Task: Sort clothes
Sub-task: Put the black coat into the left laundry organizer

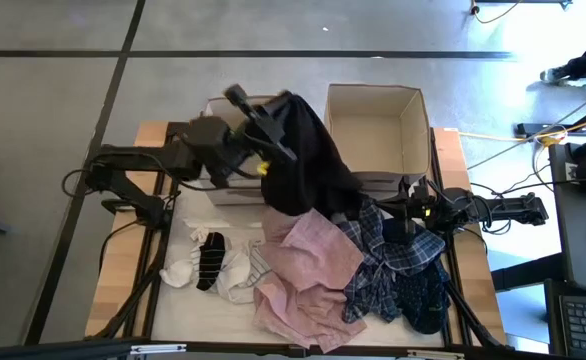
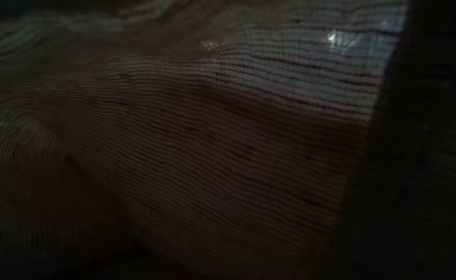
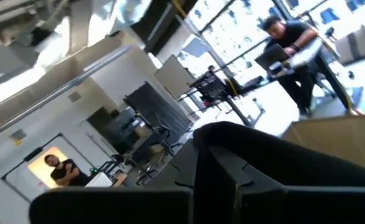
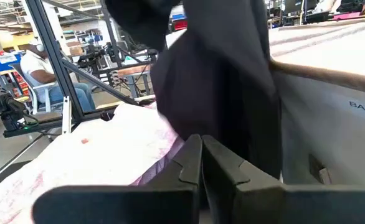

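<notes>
My left gripper (image 1: 285, 112) is raised above the far middle of the table, shut on the black garment (image 1: 308, 160). The garment hangs down to the clothes pile. My right gripper (image 4: 201, 163) is shut and empty, low over the blue plaid garment (image 1: 388, 255) at the right. The pale pink garment (image 1: 308, 270) lies in the middle and fills the low view (image 2: 212, 140). The dark navy patterned garment (image 1: 423, 300) lies near right. White socks (image 1: 178, 272) and a black-striped sock (image 1: 210, 260) lie near left. My left gripper holds the black garment by its upper end (image 1: 295, 108); which part or how many layers, I cannot tell. The fingers (image 3: 220, 180) slant upward toward the table's right. The garment hangs below them, with its lower end (image 1: 318, 200) on the pile.
An open beige fabric box (image 1: 373, 130) stands at the far right, beside the hanging garment. A second beige box (image 1: 223, 185) stands at the far left, mostly under my left arm. People and office furniture show in the room beyond the table.
</notes>
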`<state>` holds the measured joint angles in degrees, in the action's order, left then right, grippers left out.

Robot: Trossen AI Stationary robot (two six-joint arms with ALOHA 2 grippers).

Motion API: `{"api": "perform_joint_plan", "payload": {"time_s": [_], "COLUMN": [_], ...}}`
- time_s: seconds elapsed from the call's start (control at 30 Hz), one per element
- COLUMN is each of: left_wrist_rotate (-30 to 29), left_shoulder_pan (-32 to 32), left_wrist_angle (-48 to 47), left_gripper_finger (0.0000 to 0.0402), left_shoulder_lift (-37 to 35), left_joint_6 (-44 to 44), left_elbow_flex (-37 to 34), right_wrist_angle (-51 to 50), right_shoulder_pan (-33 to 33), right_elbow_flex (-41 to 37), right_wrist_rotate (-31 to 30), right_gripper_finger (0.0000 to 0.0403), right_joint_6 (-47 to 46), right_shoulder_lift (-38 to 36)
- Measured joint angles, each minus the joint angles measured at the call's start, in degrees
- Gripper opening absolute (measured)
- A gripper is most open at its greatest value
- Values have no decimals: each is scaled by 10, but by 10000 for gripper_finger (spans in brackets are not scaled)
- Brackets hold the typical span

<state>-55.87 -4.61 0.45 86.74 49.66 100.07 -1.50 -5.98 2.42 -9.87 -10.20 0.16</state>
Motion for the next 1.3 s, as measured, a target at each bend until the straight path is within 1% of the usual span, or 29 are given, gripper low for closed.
{"api": "perform_joint_plan", "payload": {"time_s": [0.2,0.33,0.47,0.57,0.73,0.93,1.03,1.17,1.23,1.3], "left_wrist_rotate": [30,33,41,76,152,217,225,232,234,234], "left_shoulder_pan": [26,43,62,80,112,164,194,231,250,270], "left_wrist_angle": [41,92,171,223,303,374,394,392,382,351], "left_gripper_finger": [14,14,15,15,15,15,15,15,15,15], "left_shoulder_lift": [-48,-71,-86,-97,-106,-111,-111,-110,-109,-107], "left_joint_6": [21,74,146,178,202,254,263,247,228,206], "left_elbow_flex": [0,0,0,0,0,0,0,0,0,0], "right_wrist_angle": [0,0,0,0,0,-1,-1,-2,-2,-2], "right_shoulder_pan": [0,0,0,0,0,0,0,0,0,0], "right_elbow_flex": [0,0,0,0,0,0,0,0,0,0], "right_wrist_rotate": [0,0,0,0,0,-1,-2,-6,-6,-6], "right_gripper_finger": [17,17,17,17,17,17,17,17,17,17], "right_joint_6": [0,0,0,0,0,0,0,0,0,0], "right_shoulder_lift": [0,0,0,0,0,1,1,1,1,1]}}
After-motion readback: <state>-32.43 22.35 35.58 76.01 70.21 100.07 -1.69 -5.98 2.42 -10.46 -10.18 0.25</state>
